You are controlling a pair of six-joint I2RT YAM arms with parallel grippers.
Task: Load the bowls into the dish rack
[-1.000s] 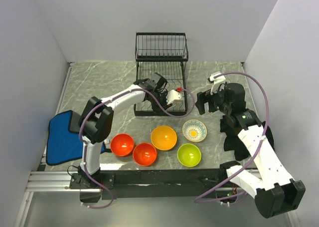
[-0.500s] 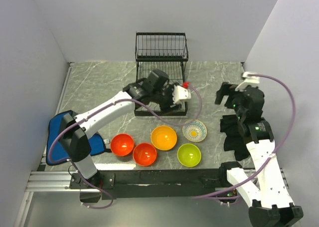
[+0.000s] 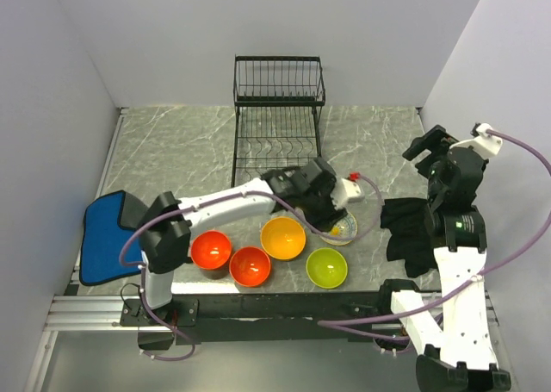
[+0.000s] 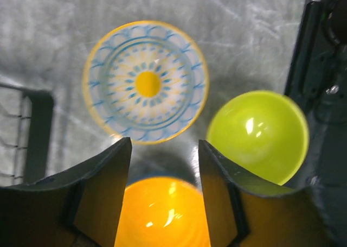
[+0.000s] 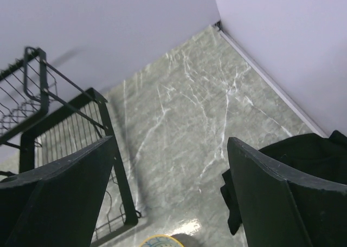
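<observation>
The left arm is stretched across the table (image 3: 172,151) toward 3 o'clock, its end effector (image 4: 164,145) spread, with nothing held. The right arm is raised at the right side, its end effector (image 5: 171,144) spread wide and empty. In the top view the patterned bowl (image 4: 145,81) is mostly hidden under the left end effector. In the wrist view it is seen at 12 o'clock of the fingertips, untouched, with the green bowl (image 4: 257,135) at 3 o'clock and the orange bowl (image 4: 162,211) at 6 o'clock. The dish rack (image 3: 278,125) is set at the table's 12 o'clock edge.
</observation>
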